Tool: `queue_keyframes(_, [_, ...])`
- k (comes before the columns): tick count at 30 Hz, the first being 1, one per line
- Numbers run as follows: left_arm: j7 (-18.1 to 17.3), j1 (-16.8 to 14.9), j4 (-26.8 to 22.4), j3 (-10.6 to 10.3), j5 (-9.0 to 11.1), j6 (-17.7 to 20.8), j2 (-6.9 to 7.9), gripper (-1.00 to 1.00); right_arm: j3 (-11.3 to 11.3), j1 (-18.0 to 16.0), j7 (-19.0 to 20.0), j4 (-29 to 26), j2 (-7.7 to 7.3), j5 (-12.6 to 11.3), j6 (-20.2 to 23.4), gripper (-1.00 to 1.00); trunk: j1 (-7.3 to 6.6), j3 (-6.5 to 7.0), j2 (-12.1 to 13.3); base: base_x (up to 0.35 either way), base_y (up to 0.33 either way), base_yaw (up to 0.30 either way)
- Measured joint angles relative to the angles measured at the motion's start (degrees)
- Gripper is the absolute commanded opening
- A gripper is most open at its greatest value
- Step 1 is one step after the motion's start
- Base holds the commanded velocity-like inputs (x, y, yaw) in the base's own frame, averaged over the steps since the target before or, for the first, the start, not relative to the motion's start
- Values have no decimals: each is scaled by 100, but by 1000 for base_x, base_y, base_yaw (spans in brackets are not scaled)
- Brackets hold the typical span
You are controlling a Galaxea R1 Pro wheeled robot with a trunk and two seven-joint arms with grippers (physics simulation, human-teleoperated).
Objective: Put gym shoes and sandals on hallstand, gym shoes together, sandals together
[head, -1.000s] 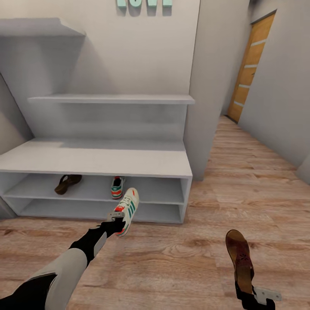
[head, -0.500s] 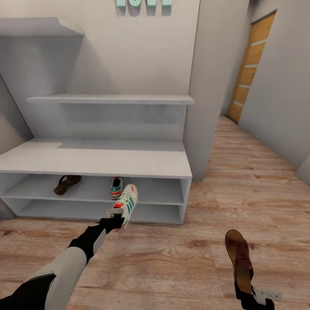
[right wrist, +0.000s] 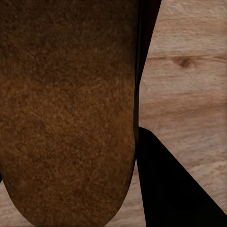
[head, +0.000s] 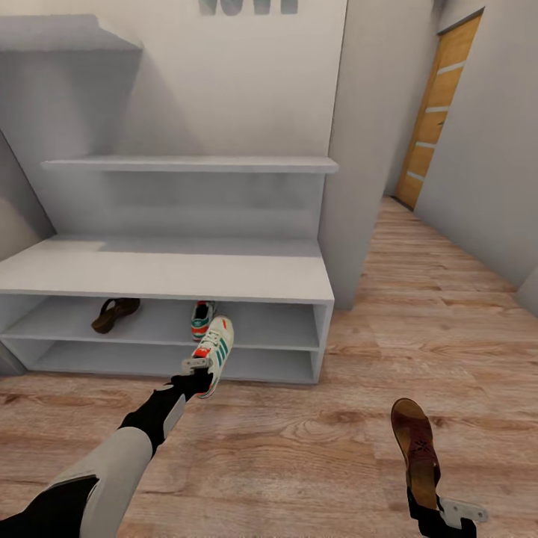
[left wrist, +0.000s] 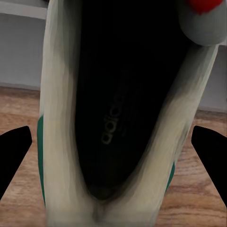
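My left end effector grips the second gym shoe before the hallstand; next I slide it beside its mate. My right end effector clamps a sandal.

Cream gym shoe with green stripes, red-orange heel; dark-brown sandal; light-grey hallstand

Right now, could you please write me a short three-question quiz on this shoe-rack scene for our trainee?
1. True or false: the left gripper holds a gym shoe.
2. What does the right gripper hold? A) sandal B) sneaker C) nothing
3. Fill in: on the hallstand upper open shelf sit one sandal and one ____.

Key: 1 true; 2 A, the held sandal; 3 gym shoe.
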Motion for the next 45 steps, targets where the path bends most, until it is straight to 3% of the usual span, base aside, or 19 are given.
queue_keyframes(7, [2, 3, 1, 0, 2, 0, -10, -100, 21, 0, 9, 2, 0, 8, -8, -100, 153, -126, -279, 0, 0, 0])
queue_keyframes(21, [13, 15, -79, 1, -8, -175, -26, -100, 33, 8, 7, 5, 57, 35, -18, -100, 154, -127, -281, 0, 0, 0])
queue_keyframes(26, [38, -51, -80, 12, -7, -62, -61, -100, 31, 9, 7, 6, 61, 35, -18, -100, 154, -127, -281, 0, 0, 0])
queue_keyframes(32, [51, -230, -203, -91, -5, 132, -219, -100, 22, 9, 7, 1, 56, 35, -18, -100, 154, -126, -281, 0, 0, 0])
queue_keyframes(37, [57, -374, -373, -171, -13, 294, -222, -100, 23, 9, 7, 0, 53, 36, -18, -100, 154, -127, -281, 0, 0, 0])
queue_keyframes(43, [63, -301, -491, -215, -20, 487, -177, -100, 23, 9, 4, 0, 53, 35, -18, -100, 154, -127, -281, 8, -1, 0])
queue_keyframes(44, [62, -296, -491, -218, -26, 1389, -174, -100, 20, 9, 3, 0, 53, 34, -18, -100, 153, -127, -281, 89, -38, 0])
queue_keyframes(45, [64, -293, -486, -222, -22, 1538, -172, -100, 25, 9, 3, 0, 53, 36, -19, -100, 153, -127, -281, 123, -87, 0])
